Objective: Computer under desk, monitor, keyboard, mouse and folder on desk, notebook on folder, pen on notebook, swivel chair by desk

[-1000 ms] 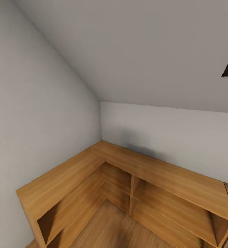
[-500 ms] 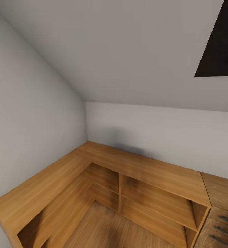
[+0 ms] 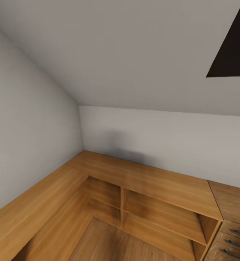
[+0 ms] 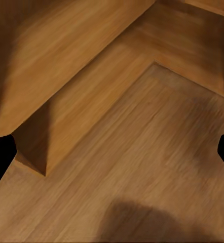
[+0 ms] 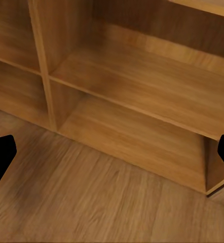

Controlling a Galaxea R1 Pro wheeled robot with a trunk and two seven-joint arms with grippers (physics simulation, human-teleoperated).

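**Attic corner with low wooden shelving**

The head view takes in the bedroom's sloped grey ceiling [image 3: 134, 54] across the whole upper frame, meeting two pale grey walls [image 3: 25, 137] in a corner left of centre. One dark-framed skylight [image 3: 235, 47] is cut off by the right edge at upper right. Below runs a low L-shaped light-wood shelf unit [image 3: 152, 181], its top bare, wrapping the corner from lower left to lower right. Four open compartments can be counted beneath its long side — two upper, two lower — split by one upright divider. At the far lower right a wooden drawer unit [image 3: 232, 235] is clipped by the frame; three dark bar handles show, all cut off by the right edge.

The light wood floor [image 3: 109, 243] shows as a small patch at the bottom of the head view — the wrist views give far more of it. In the left wrist view the left gripper [image 4: 112, 157] has its dark fingertips at opposite side edges, spread wide with nothing between them, above floor planks and the shelf's inner corner. The right gripper [image 5: 112, 154] is spread the same way, empty, facing the stacked compartments and the divider.
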